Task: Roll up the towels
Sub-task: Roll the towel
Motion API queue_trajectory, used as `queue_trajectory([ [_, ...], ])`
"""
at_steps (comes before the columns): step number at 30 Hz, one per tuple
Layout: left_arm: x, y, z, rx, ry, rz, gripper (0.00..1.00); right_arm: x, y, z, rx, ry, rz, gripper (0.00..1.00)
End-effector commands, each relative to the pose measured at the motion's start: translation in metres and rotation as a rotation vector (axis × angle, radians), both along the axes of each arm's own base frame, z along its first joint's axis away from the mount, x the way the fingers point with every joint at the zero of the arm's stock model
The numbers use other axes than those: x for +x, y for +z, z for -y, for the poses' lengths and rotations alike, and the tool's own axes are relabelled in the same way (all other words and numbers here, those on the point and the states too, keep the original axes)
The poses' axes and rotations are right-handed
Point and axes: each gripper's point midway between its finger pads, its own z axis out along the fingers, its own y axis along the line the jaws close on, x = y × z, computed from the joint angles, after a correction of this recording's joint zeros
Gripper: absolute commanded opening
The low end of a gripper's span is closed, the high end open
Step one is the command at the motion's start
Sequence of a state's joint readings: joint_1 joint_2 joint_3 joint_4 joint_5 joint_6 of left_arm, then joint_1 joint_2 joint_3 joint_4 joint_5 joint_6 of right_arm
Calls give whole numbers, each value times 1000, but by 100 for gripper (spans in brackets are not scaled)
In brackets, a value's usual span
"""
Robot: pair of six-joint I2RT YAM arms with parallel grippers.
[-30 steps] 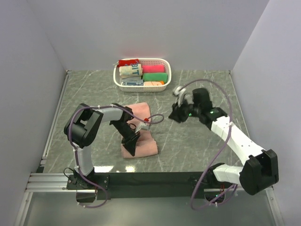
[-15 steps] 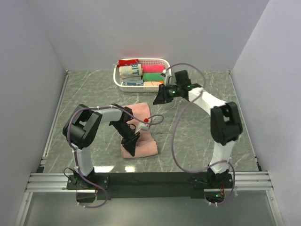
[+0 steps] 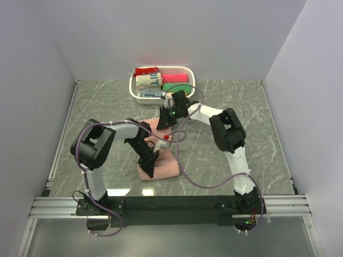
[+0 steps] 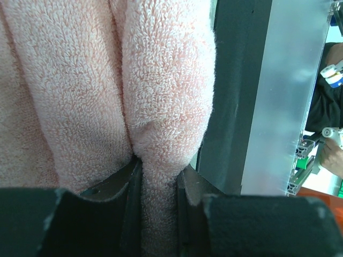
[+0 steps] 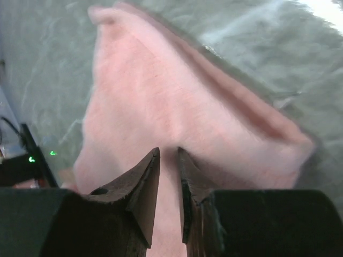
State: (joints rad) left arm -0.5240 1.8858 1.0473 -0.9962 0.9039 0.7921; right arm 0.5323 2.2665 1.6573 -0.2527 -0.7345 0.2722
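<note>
One left end effector (image 4: 158, 179) clamped on a fold of the one salmon-pink terry-cloth towel (image 3: 168, 168), which lies bunched mid grey marbled surface (image 3: 246, 107); one right end effector (image 5: 167, 152) over its far end, jaws a slit apart, empty; just behind, one white plastic basket (image 3: 189, 71) of rolled cloths (image 3: 174, 78).

Salmon-pink terry towel (image 3: 169, 167), folded, on the table (image 3: 230, 101); near edge bunched upward
</note>
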Motion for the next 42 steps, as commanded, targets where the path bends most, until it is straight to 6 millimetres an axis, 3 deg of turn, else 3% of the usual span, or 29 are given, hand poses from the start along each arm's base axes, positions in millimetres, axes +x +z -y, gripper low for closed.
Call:
queue_trajectory([
  [1, 18, -49, -35, 191, -134, 179, 11, 40, -16, 5, -68, -159, 17, 28],
  [5, 22, -50, -35, 204, -159, 205, 12, 67, -11, -3, -70, -206, 66, 28],
  [8, 24, -49, -35, 214, -167, 209, 12, 75, -17, -5, -66, -191, 87, 29],
  [11, 25, -47, -34, 213, -161, 213, 12, 77, 0, -18, 10, -124, 110, 32],
  [14, 24, -46, -35, 217, -160, 204, 12, 65, 29, -26, 95, -63, 63, 36],
  [15, 24, -45, -34, 215, -155, 203, 12, 58, 50, -25, 114, -45, 73, 38],
  [17, 23, -46, -34, 211, -151, 207, 12, 44, 75, -13, 113, -8, 109, 38],
  [20, 22, -45, -32, 204, -147, 203, 12, 25, 82, 5, 81, 12, 137, 38],
  [22, 22, -45, -30, 200, -148, 206, 13, 11, 74, 16, 48, 25, 108, 36],
  [26, 23, -45, -29, 197, -159, 213, 13, -24, 38, 31, -11, 39, -10, 34],
  [29, 20, -47, -31, 207, -181, 205, 13, -32, 14, 26, -38, 44, -57, 34],
  [34, 16, -48, -30, 209, -207, 205, 13, -17, -16, 17, -80, 5, -94, 32],
  [38, 10, -46, -26, 208, -256, 222, 13, -3, -46, 22, -130, -38, -165, 31],
  [42, -2, -46, -17, 206, -328, 227, 14, 5, -47, 19, -125, -54, -166, 31],
])
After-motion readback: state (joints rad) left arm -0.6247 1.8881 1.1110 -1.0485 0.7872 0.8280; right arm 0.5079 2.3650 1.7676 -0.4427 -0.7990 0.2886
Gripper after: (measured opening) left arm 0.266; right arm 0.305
